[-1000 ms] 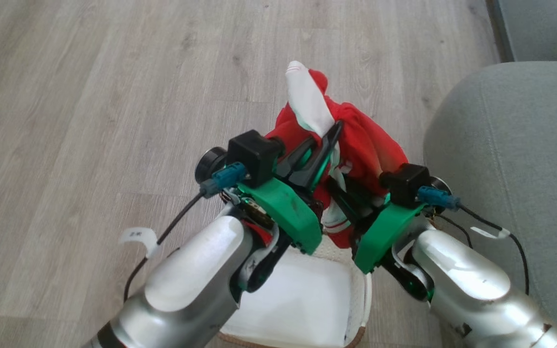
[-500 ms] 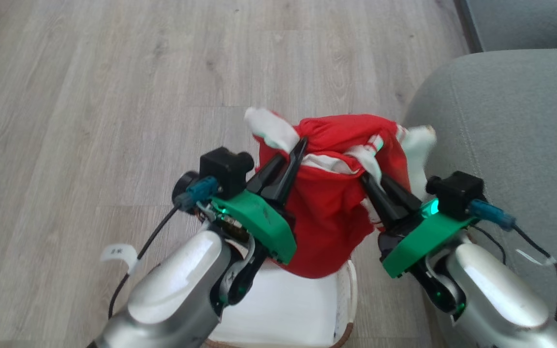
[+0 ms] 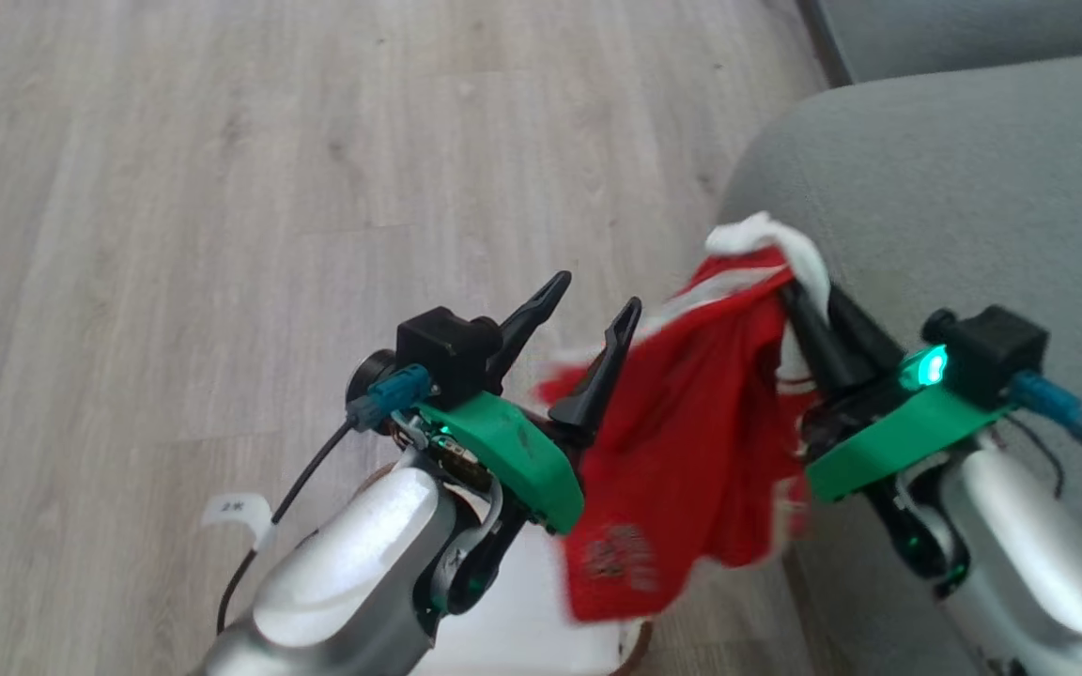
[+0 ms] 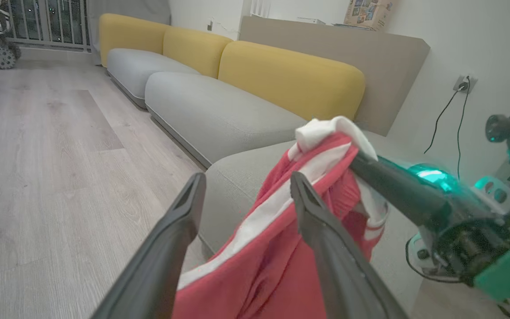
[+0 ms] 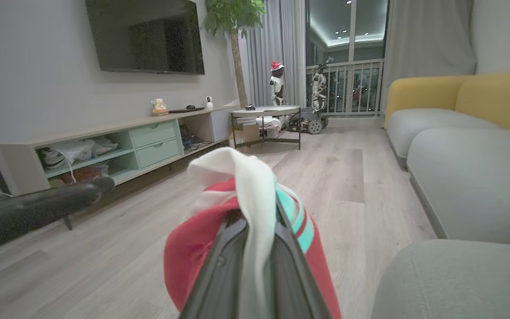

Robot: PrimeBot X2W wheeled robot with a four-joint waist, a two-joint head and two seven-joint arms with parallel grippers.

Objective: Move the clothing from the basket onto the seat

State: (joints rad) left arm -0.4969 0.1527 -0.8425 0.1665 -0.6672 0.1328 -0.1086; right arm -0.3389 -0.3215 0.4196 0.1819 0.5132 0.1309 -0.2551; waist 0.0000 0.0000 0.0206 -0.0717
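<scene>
Red clothing (image 3: 691, 451) hangs in the air, all bunched up, with white stripes and a white bit at the top. The right gripper (image 3: 806, 299) holds it by that top bit. Its two fingers are pressed close together with the cloth pinched between them, and the rest drops down loose. Some pale print shows near the bottom edge, but it is too blurry to read.

The left gripper (image 3: 597, 293) is just beside the clothing, on its left. Its fingers are spread wide, with nothing pinched in them. Seen from the left wrist, the red cloth shows behind and between these two fingers. I cannot tell if a finger touches it.

The clothing hangs beside the front corner of the big grey seat (image 3: 954, 188), between the two grippers. The basket (image 3: 637, 644) sits low down, under the cloth and the left arm. A bit of its brown rim and its white inside peek out.

Pale wood floor (image 3: 175, 188) lies all around. A green light (image 3: 926, 366) glows on the right gripper. Farther off, yellow cushions (image 4: 290, 79) stand behind more grey seats. A dark TV (image 5: 144, 35) hangs on the wall above a long low shelf (image 5: 104, 146).
</scene>
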